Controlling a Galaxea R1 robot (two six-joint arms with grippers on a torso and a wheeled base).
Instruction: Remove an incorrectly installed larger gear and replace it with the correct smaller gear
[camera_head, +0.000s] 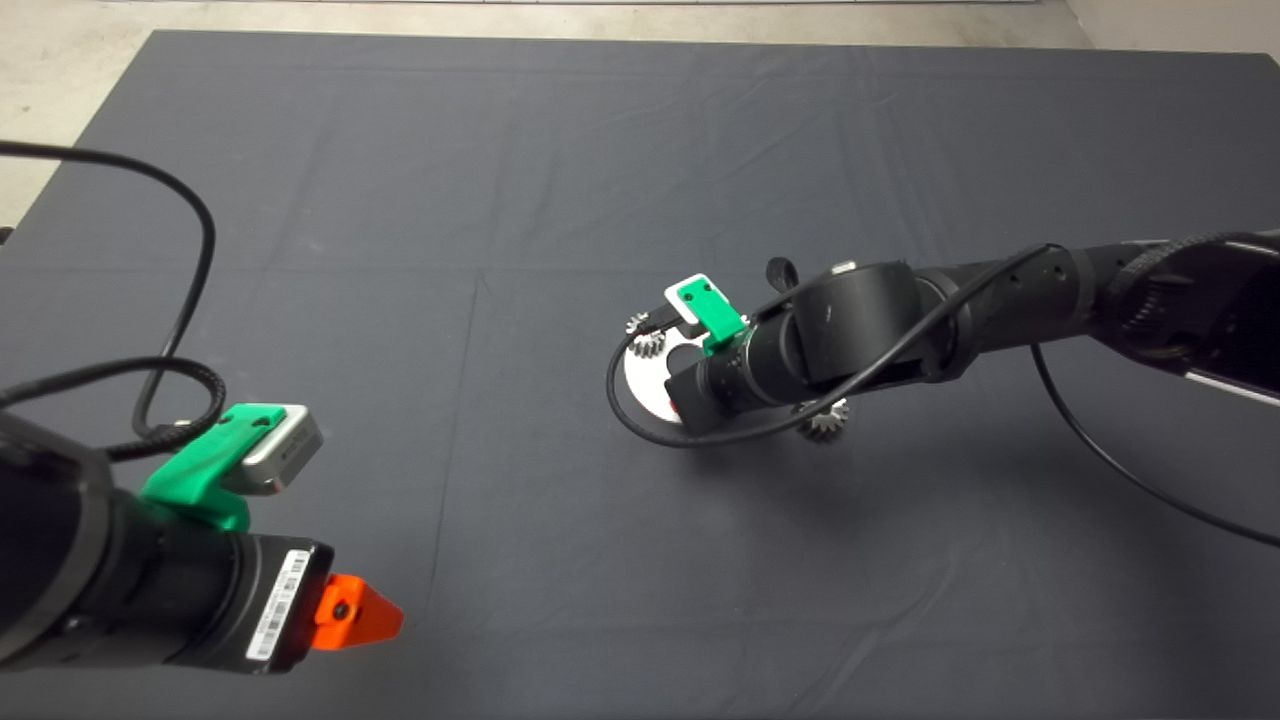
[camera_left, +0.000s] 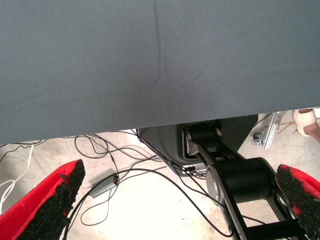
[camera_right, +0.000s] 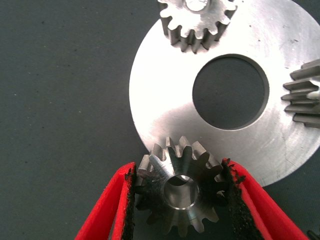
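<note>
My right gripper (camera_right: 179, 167) is shut on the smaller gear (camera_right: 180, 192), a silver gear with a centre hole, gripped on both sides by the black pads. It holds the gear at the rim of a round silver plate (camera_right: 165, 115) that has a big centre hole. Two other small gears (camera_right: 192, 22) (camera_right: 302, 95) sit on the plate. In the head view the right wrist covers most of the plate (camera_head: 645, 385). The larger gear (camera_head: 825, 420), shiny with flared teeth, lies on the mat beside the plate, partly under the right arm. My left gripper (camera_head: 355, 610) is parked at the lower left, open and empty.
A black cable (camera_head: 640, 425) loops from the right wrist around the plate's side. The left wrist view shows the mat's edge (camera_left: 150, 125), floor cables (camera_left: 110, 182) and a person's shoe (camera_left: 305, 120) beyond it.
</note>
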